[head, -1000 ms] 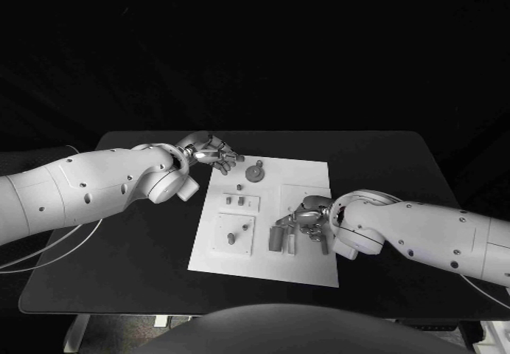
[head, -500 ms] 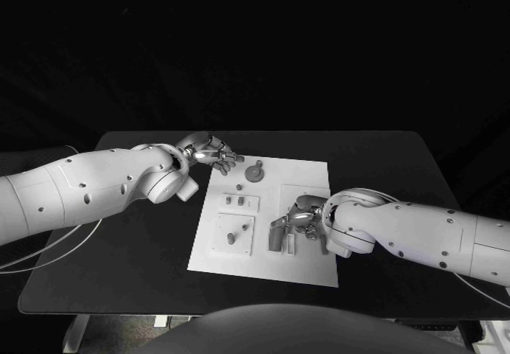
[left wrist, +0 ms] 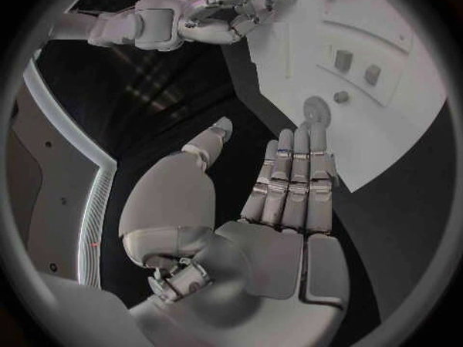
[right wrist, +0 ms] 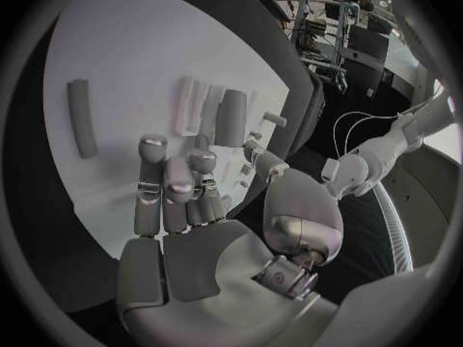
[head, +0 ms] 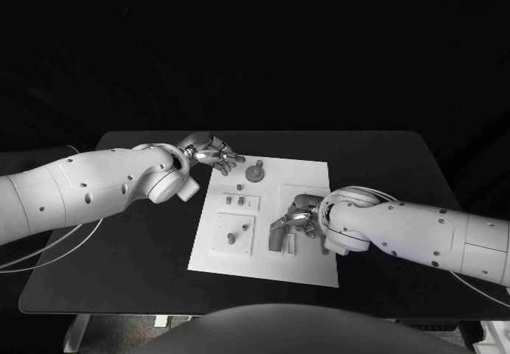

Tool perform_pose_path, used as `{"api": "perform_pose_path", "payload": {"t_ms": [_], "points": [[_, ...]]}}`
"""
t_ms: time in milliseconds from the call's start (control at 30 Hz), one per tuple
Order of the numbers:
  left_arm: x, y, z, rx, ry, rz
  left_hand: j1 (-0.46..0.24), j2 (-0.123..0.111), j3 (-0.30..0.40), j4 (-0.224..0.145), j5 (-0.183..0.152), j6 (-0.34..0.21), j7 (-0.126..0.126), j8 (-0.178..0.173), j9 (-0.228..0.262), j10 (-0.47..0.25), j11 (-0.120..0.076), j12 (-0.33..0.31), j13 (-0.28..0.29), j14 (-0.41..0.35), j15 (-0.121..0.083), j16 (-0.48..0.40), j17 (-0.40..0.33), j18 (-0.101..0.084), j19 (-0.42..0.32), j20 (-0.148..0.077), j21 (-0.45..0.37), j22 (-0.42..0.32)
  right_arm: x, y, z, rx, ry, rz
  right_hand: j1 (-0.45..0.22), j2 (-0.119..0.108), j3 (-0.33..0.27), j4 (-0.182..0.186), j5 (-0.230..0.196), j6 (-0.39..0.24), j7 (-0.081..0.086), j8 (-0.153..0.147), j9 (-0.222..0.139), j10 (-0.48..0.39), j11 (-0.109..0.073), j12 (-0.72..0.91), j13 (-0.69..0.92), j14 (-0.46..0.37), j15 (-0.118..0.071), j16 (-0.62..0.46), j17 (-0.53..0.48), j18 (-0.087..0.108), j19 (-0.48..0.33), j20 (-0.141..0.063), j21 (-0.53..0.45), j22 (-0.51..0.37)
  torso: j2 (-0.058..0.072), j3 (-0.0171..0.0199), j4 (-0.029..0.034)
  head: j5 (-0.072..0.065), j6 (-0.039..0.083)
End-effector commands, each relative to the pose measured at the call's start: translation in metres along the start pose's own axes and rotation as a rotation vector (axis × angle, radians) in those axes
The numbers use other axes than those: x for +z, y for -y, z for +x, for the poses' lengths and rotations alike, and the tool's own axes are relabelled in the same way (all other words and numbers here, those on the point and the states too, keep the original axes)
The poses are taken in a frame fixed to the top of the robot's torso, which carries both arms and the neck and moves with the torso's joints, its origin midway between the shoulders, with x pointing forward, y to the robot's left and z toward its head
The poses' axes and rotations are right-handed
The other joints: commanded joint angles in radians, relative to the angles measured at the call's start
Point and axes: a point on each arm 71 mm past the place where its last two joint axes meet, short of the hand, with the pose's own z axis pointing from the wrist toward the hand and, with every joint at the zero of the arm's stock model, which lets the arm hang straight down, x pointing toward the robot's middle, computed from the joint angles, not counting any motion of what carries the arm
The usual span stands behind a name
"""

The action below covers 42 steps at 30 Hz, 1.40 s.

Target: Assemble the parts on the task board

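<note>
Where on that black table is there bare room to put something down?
The table is bare beyond the task board's far right corner, and along the near edge before the board. It is crowded where the right hand hovers over the grey parts.

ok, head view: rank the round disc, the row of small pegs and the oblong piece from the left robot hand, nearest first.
1. The round disc, at the far edge of the task board, right beside the left robot hand.
2. The small pegs, mid-board, left column.
3. The oblong piece, in the board's near-left panel.
</note>
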Motion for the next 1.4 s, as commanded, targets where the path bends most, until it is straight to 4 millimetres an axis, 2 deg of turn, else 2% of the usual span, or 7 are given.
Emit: {"api": "perform_pose_path", "payload": {"t_ms": [33,200,600,933,1100,1233,1400], "points": [[0.0004,0.0019,0.0016,0.003,-0.016,0.006,-0.008,-0.001,-0.005,0.000,-0.007,-0.004,0.000,0.006,-0.001,-0.009,0.000,-0.006,0.001,-0.004,-0.001,-0.006,0.001,0.015,-0.007,0.002,-0.005,0.001,0.0009,-0.0019,0.0016,-0.026,-0.006,-0.004,0.005,0.015,-0.002,-0.014,-0.005,0.007,-0.003,0.006,0.002,-0.006,-0.001,0.004,0.000,0.004,-0.007,-0.002,0.001,0.047,-0.003,-0.004,0.004,0.018,0.000,0.0001,-0.0004,0.000,0.000],[0.0005,0.0019,0.0017,0.003,-0.016,0.004,-0.008,-0.002,-0.005,0.000,-0.007,-0.005,0.000,0.005,-0.001,-0.009,0.000,-0.006,0.002,-0.004,-0.001,-0.006,0.002,0.015,-0.007,0.002,-0.005,0.001,0.0021,-0.0031,0.0049,-0.027,-0.015,-0.008,0.011,0.034,-0.012,-0.039,-0.006,0.008,-0.004,0.006,0.005,-0.005,-0.002,0.005,-0.001,0.005,-0.007,-0.002,0.001,0.047,-0.004,-0.003,0.004,0.017,0.000,0.0005,-0.0008,0.001,0.000],[0.0002,0.0014,0.0014,0.005,-0.016,-0.001,-0.007,-0.002,-0.005,0.000,-0.007,-0.006,0.000,0.005,-0.002,-0.010,0.000,-0.006,0.002,-0.003,-0.001,-0.007,0.002,0.015,-0.006,0.001,-0.006,0.002,0.0011,-0.0044,0.0074,-0.027,-0.026,-0.024,0.032,0.059,-0.014,-0.076,-0.006,0.019,-0.007,0.011,0.009,-0.001,-0.004,0.006,-0.002,0.006,-0.009,-0.002,0.000,0.047,-0.003,-0.003,0.005,0.017,0.000,-0.0005,0.0000,0.000,0.000],[0.0000,0.0002,0.0001,0.008,-0.015,-0.008,-0.008,-0.001,-0.005,0.000,-0.007,-0.006,0.000,0.005,-0.002,-0.010,0.000,-0.007,0.002,-0.003,-0.001,-0.007,0.003,0.015,-0.006,0.001,-0.006,0.002,0.0004,-0.0023,0.0054,-0.014,-0.009,-0.034,0.071,0.104,-0.010,-0.117,-0.006,0.053,-0.018,0.029,0.020,0.017,-0.015,0.008,-0.006,0.015,-0.016,-0.001,-0.001,0.047,0.004,-0.001,0.010,0.017,0.000,0.0003,-0.0005,0.003,0.000],[-0.0002,-0.0001,-0.0001,0.010,-0.016,-0.010,-0.008,-0.001,-0.005,0.001,-0.007,-0.006,0.001,0.005,-0.002,-0.010,0.001,-0.007,0.002,-0.003,-0.001,-0.007,0.003,0.015,-0.006,0.002,-0.006,0.002,0.0002,-0.0008,0.0040,-0.002,0.000,-0.041,0.095,0.141,-0.006,-0.141,-0.006,0.057,-0.020,0.030,0.022,0.022,-0.017,0.006,-0.009,0.017,-0.018,-0.002,-0.002,0.047,0.005,0.000,0.010,0.017,0.000,0.0004,-0.0007,0.003,0.000],[-0.0003,-0.0005,-0.0003,0.010,-0.018,-0.013,-0.008,-0.001,-0.005,0.001,-0.007,-0.006,0.001,0.005,-0.002,-0.010,0.001,-0.007,0.002,-0.003,-0.001,-0.007,0.003,0.015,-0.006,0.002,-0.006,0.002,0.0004,-0.0001,0.0033,0.017,0.000,-0.052,0.099,0.159,-0.009,-0.151,-0.006,0.058,-0.020,0.029,0.023,0.023,-0.017,0.004,-0.010,0.017,-0.018,-0.003,-0.003,0.047,0.005,0.002,0.010,0.017,0.000,0.0004,-0.0009,0.003,0.000],[-0.0005,-0.0014,-0.0007,0.012,-0.022,-0.019,-0.009,-0.002,-0.005,0.001,-0.007,-0.007,0.001,0.005,-0.002,-0.011,0.001,-0.007,0.002,-0.004,-0.001,-0.008,0.003,0.015,-0.006,0.002,-0.006,0.002,0.0004,0.0017,0.0025,0.041,-0.008,-0.066,0.098,0.165,-0.012,-0.154,-0.006,0.057,-0.019,0.028,0.023,0.024,-0.016,0.004,-0.011,0.017,-0.018,-0.003,-0.003,0.047,0.004,0.003,0.010,0.017,0.000,0.0003,-0.0010,0.004,0.000]]}}
